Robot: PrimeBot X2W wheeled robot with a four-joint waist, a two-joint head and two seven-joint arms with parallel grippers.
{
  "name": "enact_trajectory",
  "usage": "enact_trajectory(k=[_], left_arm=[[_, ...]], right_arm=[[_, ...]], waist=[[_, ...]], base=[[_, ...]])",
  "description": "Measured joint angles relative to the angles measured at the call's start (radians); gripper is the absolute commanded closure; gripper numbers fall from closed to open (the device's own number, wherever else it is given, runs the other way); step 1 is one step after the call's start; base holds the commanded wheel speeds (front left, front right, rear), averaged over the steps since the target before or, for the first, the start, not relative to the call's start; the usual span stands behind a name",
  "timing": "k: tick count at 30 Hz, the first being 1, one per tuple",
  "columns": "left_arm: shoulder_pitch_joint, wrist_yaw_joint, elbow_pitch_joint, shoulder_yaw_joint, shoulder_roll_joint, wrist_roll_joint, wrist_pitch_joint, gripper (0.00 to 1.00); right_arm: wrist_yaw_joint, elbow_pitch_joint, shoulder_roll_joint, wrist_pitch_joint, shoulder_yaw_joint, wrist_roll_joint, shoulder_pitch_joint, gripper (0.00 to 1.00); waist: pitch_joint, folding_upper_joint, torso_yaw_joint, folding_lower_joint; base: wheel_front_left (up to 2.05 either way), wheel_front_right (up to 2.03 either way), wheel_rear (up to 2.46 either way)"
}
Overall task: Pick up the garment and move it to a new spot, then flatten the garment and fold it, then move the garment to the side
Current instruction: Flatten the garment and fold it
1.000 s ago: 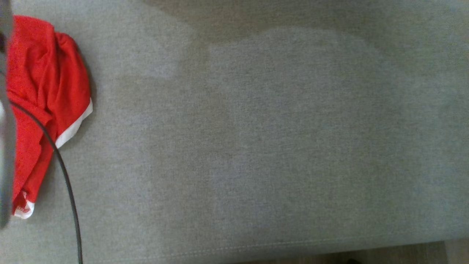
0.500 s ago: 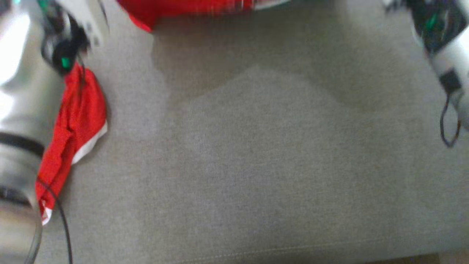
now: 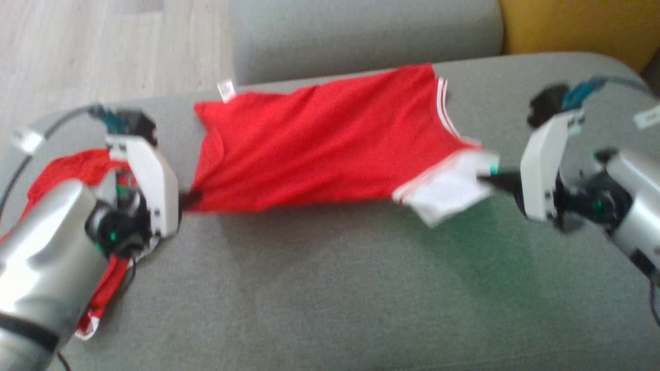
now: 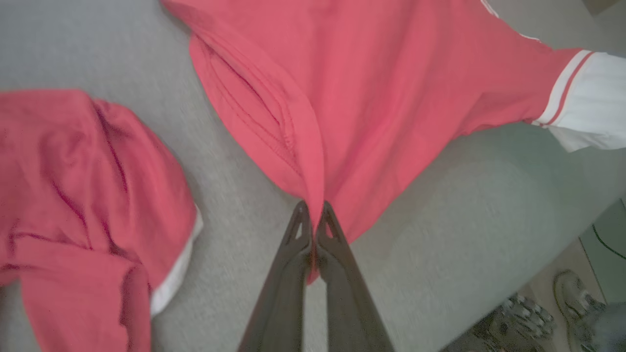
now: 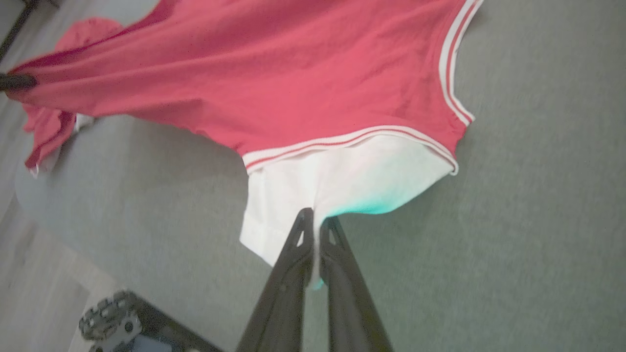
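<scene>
A red garment (image 3: 319, 144) with a white sleeve (image 3: 448, 188) and striped trim hangs stretched between my two grippers, just above the grey sofa seat (image 3: 330, 288). My left gripper (image 3: 188, 198) is shut on the garment's red edge (image 4: 313, 161), the fingertips (image 4: 299, 220) pinching a fold. My right gripper (image 3: 487, 178) is shut on the white sleeve (image 5: 342, 181), with cloth pinched between its dark fingers (image 5: 298, 239). The far edge of the garment (image 5: 274, 63) rests on the seat.
A second, crumpled red cloth (image 3: 77, 165) with white trim lies on the seat under my left arm (image 4: 73, 186). A grey sofa backrest (image 3: 361, 31) stands behind, with wooden floor (image 3: 103, 46) at the back left and a yellow thing (image 3: 577, 26) at the back right.
The head camera has tilted up: earlier it showed the bare seat and the crumpled cloth at the left, now both arms with the garment stretched between them.
</scene>
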Motion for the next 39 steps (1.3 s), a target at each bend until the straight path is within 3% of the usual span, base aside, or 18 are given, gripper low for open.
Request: enact_trajectory(k=[11, 19, 26, 39], left_arm=[[0.292, 0.170, -0.396, -0.053, 0.187, -0.157, 0.291, 1.00], [0.349, 0.266, -0.613, -0.061, 0.290, -0.219, 0.420, 1.00], [0.322, 0.286, -0.650, -0.034, 0.318, -0.270, 0.489, 1.00], [0.081, 0.285, -0.453, -0.015, 0.238, -0.273, 0.616, 1.00]], right_arm=[[0.000, -0.283, -0.195, 0.339, 0.049, 0.058, 0.222, 1.00], [0.000, -0.398, -0.278, 0.484, -0.027, 0.099, 0.302, 1.00], [0.000, -0.388, -0.256, 0.546, -0.144, 0.077, 0.293, 1.00], [0.000, -0.086, -0.012, 0.664, -0.397, -0.088, 0.099, 1.00]], waist=[[-0.047, 0.0000, -0.018, 0.0000], [-0.034, 0.0000, -0.018, 0.0000], [0.037, 0.0000, -0.020, 0.0000], [0.181, 0.0000, 0.009, 0.0000]], base=[[0.00, 0.00, 0.00], [0.00, 0.00, 0.00], [0.00, 0.00, 0.00], [0.00, 0.00, 0.00]])
